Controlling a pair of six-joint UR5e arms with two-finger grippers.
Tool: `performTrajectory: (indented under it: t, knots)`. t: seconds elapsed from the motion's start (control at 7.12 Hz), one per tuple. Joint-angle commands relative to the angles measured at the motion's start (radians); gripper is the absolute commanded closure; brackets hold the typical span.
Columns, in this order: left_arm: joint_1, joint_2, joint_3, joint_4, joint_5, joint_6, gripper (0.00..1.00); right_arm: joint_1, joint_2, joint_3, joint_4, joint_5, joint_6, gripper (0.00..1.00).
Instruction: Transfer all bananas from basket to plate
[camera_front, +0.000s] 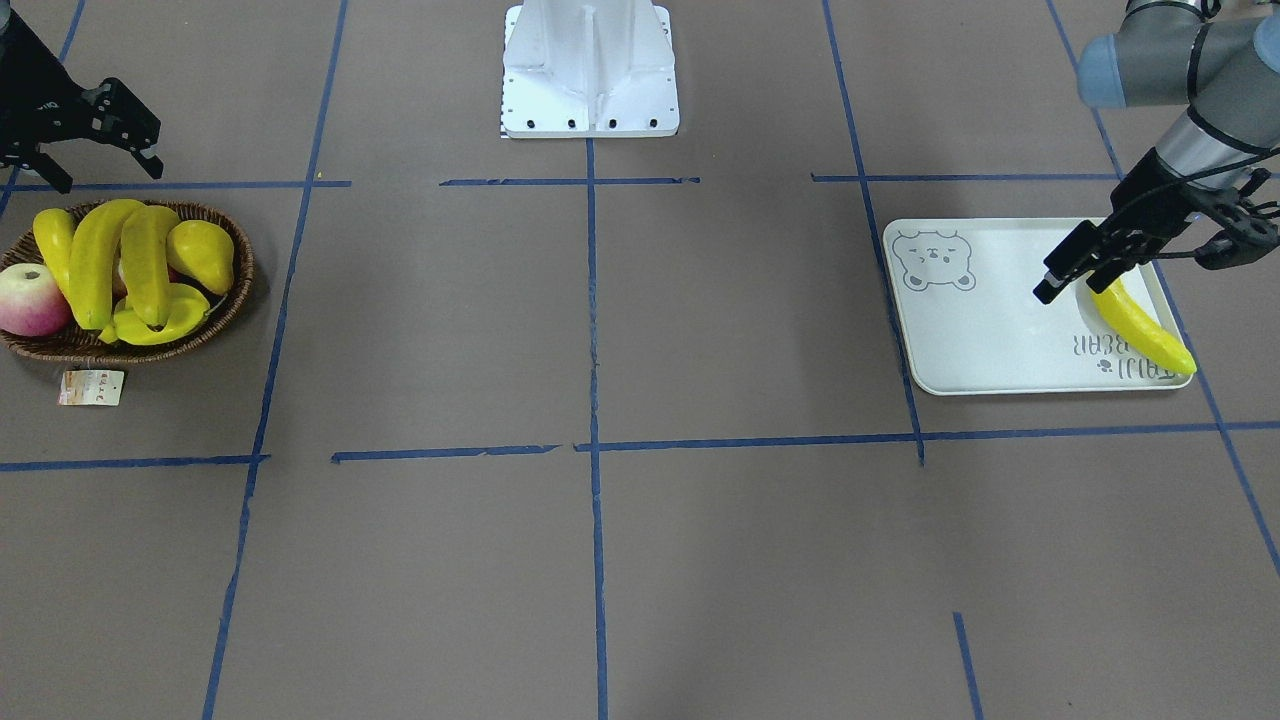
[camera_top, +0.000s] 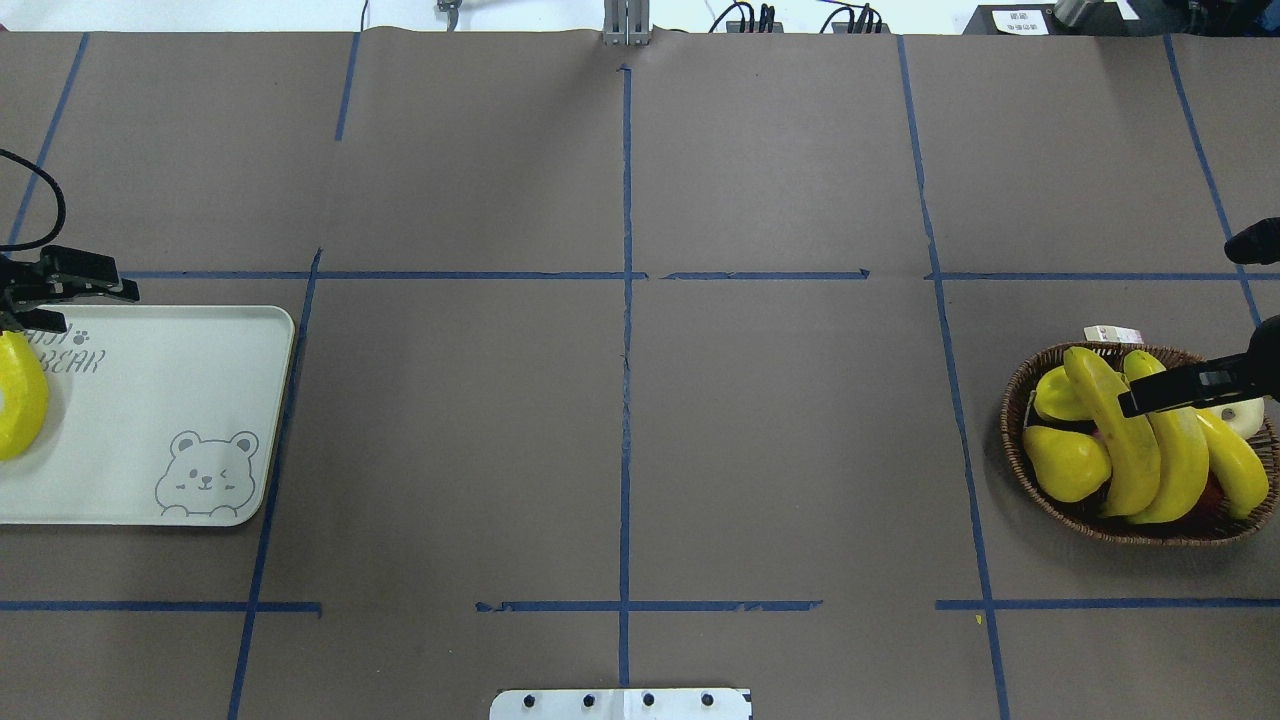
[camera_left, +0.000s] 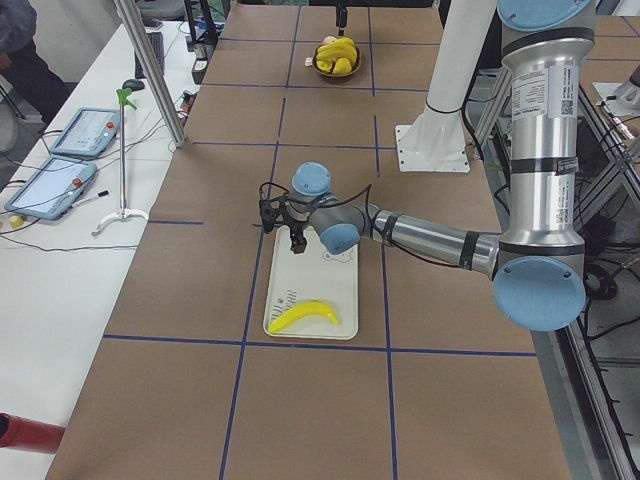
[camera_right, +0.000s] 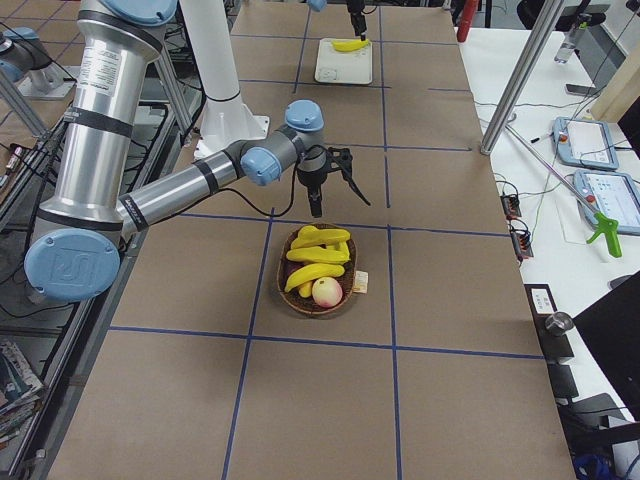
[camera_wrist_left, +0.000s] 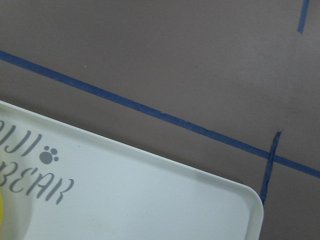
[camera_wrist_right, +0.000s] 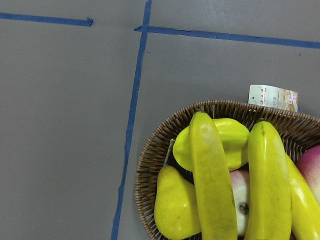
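One yellow banana (camera_front: 1142, 326) lies on the white bear plate (camera_front: 990, 330) near its lettered end. My left gripper (camera_front: 1072, 288) hovers well above the plate, near the edge away from the robot, open and holding nothing. The wicker basket (camera_front: 236, 296) at the other end of the table holds three bananas (camera_front: 95, 260) (camera_front: 146, 262) (camera_front: 54, 244). My right gripper (camera_front: 108, 178) hangs open high above the basket, toward the side away from the robot, touching no fruit. In the right wrist view two bananas (camera_wrist_right: 212, 185) (camera_wrist_right: 270, 185) lie side by side across the basket (camera_wrist_right: 150, 165).
A yellow pear (camera_front: 205, 255), a yellow starfruit (camera_front: 160, 322) and a red-and-white apple (camera_front: 30, 300) share the basket. Its paper tag (camera_front: 92, 387) lies on the table beside it. The robot's white base (camera_front: 590, 70) stands mid-table at the back. Blue tape lines cross the brown tabletop.
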Motion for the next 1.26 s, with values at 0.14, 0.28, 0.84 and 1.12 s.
performTrajectory:
  t: [0.14, 0.28, 0.84, 1.12]
  knots:
    - [0.019, -0.012, 0.001, 0.008, 0.002, 0.0, 0.0, -0.15, -0.018, 0.0, 0.086, -0.061, 0.073, 0.02]
    - [0.019, -0.012, 0.001, 0.006, 0.002, 0.0, 0.0, -0.15, -0.018, 0.0, 0.088, -0.061, 0.073, 0.02]
    - [0.019, -0.01, -0.001, 0.008, 0.0, 0.0, 0.0, -0.155, -0.022, -0.062, 0.089, -0.11, 0.057, 0.02]
    - [0.019, -0.01, -0.003, 0.008, 0.0, 0.0, 0.0, -0.156, -0.012, -0.105, 0.088, -0.161, -0.042, 0.02]
